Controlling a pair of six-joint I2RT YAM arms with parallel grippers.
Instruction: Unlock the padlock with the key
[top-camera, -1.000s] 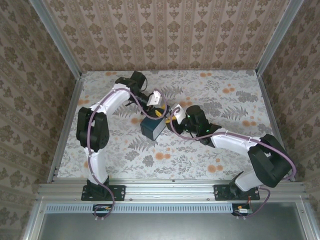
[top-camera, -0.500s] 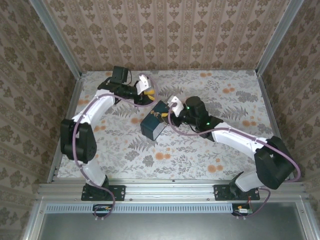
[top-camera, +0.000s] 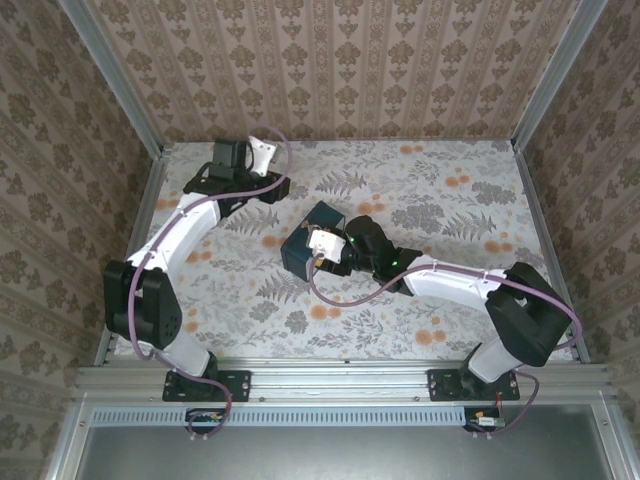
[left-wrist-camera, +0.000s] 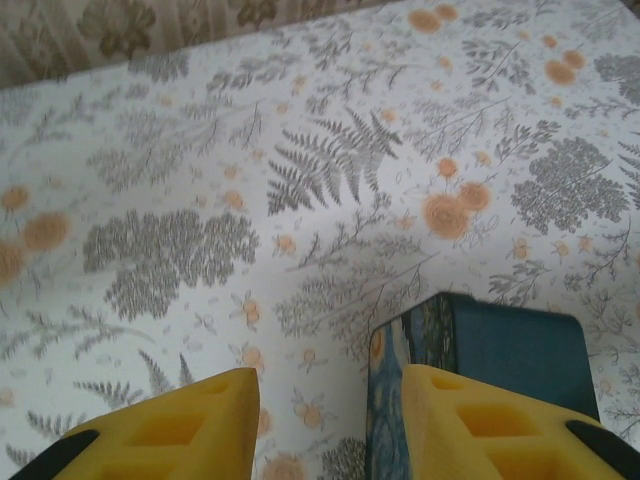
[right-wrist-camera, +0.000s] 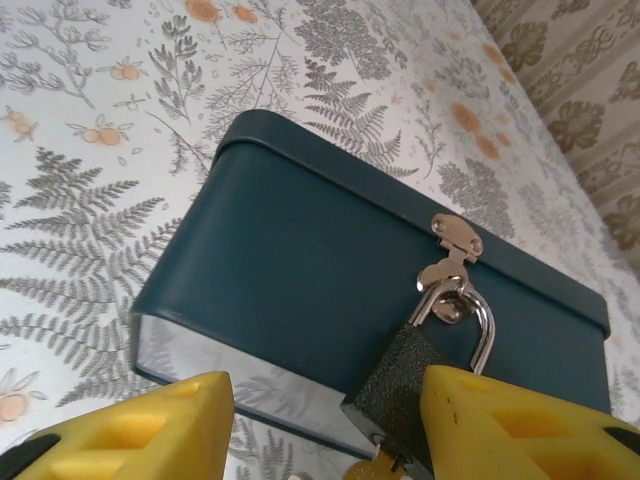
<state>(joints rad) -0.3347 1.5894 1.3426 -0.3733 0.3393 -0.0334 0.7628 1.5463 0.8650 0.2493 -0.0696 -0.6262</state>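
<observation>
A table (top-camera: 450, 300) covered in a pale cloth printed with grey ferns and orange flowers stands inside walls of brown damask wallpaper. A dark teal metal box (top-camera: 297, 256) lies near the middle of the table, a little toward the left edge.

Seen from the right wrist, a black textured padlock (right-wrist-camera: 400, 385) with a silver shackle hangs from the hasp (right-wrist-camera: 455, 240) on the box's long side. A small yellowish metal piece that appears to be the key (right-wrist-camera: 368, 470) pokes out under the padlock's body and is cut off at the bottom of that view.

The right gripper (right-wrist-camera: 320, 400) is at the box with its yellow jaws spread apart. The padlock sits between them, close against the right-hand jaw, and whether they touch cannot be told.

The left gripper (left-wrist-camera: 325, 400) is over the far left corner of the table, well apart from the box. Its jaws are parted with nothing between them.
</observation>
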